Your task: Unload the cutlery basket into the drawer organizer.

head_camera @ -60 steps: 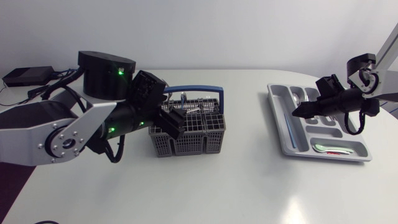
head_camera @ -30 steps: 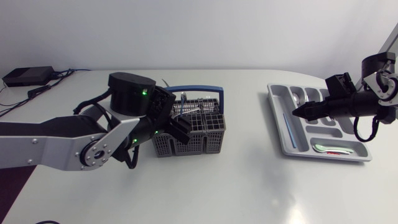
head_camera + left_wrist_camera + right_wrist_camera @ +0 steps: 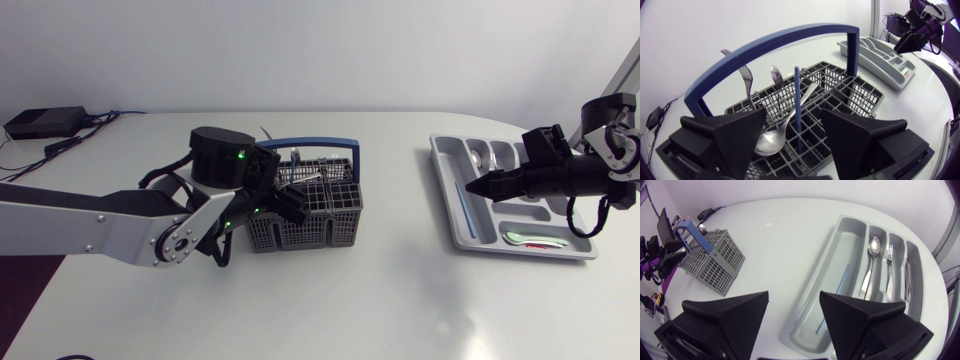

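Now the released left tool (image 3: 792,119) straddles a thin blue rod (image 3: 797,90) in the grey mesh basket (image 3: 860,97); best descend straight — clench low; right tool (image 3: 792,302) likewise released.

The right tool (image 3: 794,296) hides part of the organizer.

Table (image 3: 400,290): white top, rounded edge. Directly on it, clock positions taken from its centre in the head view:
- cutlery basket (image 3: 300,230), grey mesh, blue handle, upright, 9 o'clock
- drawer organizer (image 3: 446,205), grey, flat, 3 o'clock, well apart from the basket
- black box (image 3: 40,122) with cables (image 3: 85,130), 10 o'clock, by the far-left edge
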Robot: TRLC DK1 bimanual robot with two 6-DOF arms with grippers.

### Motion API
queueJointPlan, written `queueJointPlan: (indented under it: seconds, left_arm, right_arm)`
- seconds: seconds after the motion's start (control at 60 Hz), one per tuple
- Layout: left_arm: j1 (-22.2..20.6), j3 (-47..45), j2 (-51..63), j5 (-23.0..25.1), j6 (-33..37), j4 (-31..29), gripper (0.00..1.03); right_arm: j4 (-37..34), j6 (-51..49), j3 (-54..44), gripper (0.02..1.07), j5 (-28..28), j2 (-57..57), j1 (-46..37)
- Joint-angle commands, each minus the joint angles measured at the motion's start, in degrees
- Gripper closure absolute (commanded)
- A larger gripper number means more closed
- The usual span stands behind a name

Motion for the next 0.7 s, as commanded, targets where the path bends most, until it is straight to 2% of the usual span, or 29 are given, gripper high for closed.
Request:
queueJointPlan:
  seconds: [0.0,0.1,0.383,0.567,0.683]
  left_arm:
    - [0.4,1.6,1.6,-0.1,-1.9,1.6,0.27]
    - [0.4,2.6,2.5,-0.1,-2.6,2.3,0.29]
    - [1.0,4.2,4.4,-0.1,-3.4,3.3,0.50]
    - [1.4,4.9,5.2,-0.1,-4.4,4.2,0.72]
    - [1.4,4.9,5.4,-0.1,-4.8,4.3,0.90]
  right_arm:
    - [0.8,1.0,-1.5,0.33,-0.5,-1.2,-0.3]
    - [0.9,0.9,-1.5,0.33,-0.6,-1.2,-0.3]
    - [2.2,1.0,-2.0,0.33,-0.5,-1.1,0.0]
    - [2.3,1.0,-2.0,0.33,-0.5,-1.2,0.1]
    - [2.3,0.8,-2.0,0.33,-0.5,-1.2,0.1]
